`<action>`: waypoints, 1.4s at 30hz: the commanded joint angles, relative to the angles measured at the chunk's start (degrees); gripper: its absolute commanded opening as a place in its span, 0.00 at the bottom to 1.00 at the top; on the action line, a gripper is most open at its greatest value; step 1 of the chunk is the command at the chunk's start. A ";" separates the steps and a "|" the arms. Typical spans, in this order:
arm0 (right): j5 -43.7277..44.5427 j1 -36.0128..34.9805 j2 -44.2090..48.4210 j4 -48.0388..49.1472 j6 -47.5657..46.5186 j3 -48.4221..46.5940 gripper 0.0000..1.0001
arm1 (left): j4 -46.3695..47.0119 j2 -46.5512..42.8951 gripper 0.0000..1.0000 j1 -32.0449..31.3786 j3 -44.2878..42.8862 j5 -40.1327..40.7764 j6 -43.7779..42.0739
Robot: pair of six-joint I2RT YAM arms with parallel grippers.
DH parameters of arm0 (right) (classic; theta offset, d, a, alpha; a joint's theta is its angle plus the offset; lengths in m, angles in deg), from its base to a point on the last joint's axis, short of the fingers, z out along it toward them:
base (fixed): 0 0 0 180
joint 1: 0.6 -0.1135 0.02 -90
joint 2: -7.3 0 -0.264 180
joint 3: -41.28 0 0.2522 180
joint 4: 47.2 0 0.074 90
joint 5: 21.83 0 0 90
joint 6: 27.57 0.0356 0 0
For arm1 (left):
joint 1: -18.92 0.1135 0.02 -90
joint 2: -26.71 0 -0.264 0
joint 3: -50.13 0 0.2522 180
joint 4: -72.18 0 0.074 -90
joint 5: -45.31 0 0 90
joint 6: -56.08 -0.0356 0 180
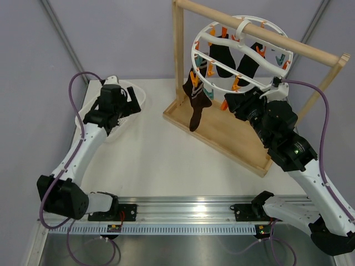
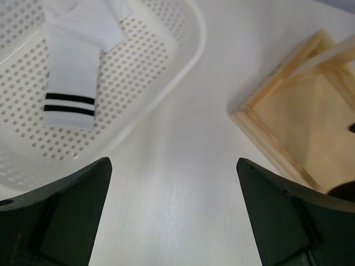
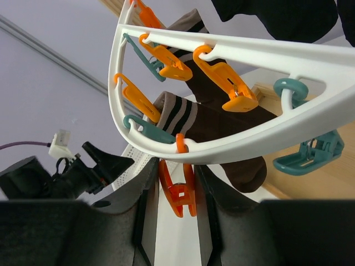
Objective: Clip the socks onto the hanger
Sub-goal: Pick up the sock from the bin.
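Status: the task was partly complete. The hanger (image 1: 195,55) hung by its hook from the top bar of the wooden stand (image 1: 222,136). It carried a brown striped sock (image 1: 197,102) on the left side of the ring and two black socks (image 1: 223,61) nearer the centre. The overhead view was crowded there, so that count may be short.

One white striped sock (image 2: 72,72) lay flat in the perforated basket (image 2: 144,55), unclipped. Other socks could have been in the part of the basket outside the view.

The left gripper (image 2: 173,166) hovered beside the basket over the table, with its fingers fully apart and nothing between them.

The right gripper (image 3: 176,172) was raised under the near rim of the ring. Its fingers were closed on either side of an empty orange clip (image 3: 177,197) and appeared to be pinching it. No sock was at that clip.

Remaining work, as judged: pick up the white sock, carry it to the pinched clip and clip it there.
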 commanded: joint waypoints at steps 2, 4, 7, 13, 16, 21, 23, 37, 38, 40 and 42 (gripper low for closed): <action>-0.68 0.29 0.85 -0.22 -1.06 0.80 0.00 | -3.35 10.18 0.99 6.18 -6.15 0.95 -2.17; -0.94 0.29 1.20 -0.31 -1.15 1.42 0.00 | -4.31 14.33 0.97 9.88 -9.12 -0.18 -2.08; -1.73 0.37 1.29 -0.22 -1.23 1.86 0.00 | -5.37 22.15 0.93 13.48 -12.65 0.42 -2.17; -2.88 0.37 1.55 0.22 -1.59 1.69 0.00 | -7.30 36.73 0.88 16.57 -22.32 3.41 -2.79; -2.70 0.37 1.64 -0.04 -2.29 1.07 0.00 | -8.53 41.66 0.84 17.18 -25.39 2.89 -2.87; -2.00 0.37 1.73 0.92 -3.17 2.13 0.00 | -10.82 47.21 0.82 18.06 -29.17 -0.18 -3.92; -1.91 0.37 1.55 1.36 -3.08 2.39 0.00 | -12.48 49.67 0.79 18.24 -29.97 -0.80 -4.36; -1.47 0.37 1.29 3.65 -4.48 3.44 0.00 | -17.32 52.59 0.04 18.59 -30.06 1.57 -6.04; -1.38 0.37 1.29 3.82 -4.57 3.45 0.00 | -17.59 51.89 0.00 18.59 -30.15 1.31 -6.21; -1.30 0.37 1.29 3.91 -5.01 3.36 0.00 | -18.90 48.90 0.00 18.68 -30.50 1.13 -6.30; -1.03 0.37 1.11 3.91 -5.10 3.10 0.00 | -19.17 43.13 0.00 18.59 -30.50 0.78 -6.30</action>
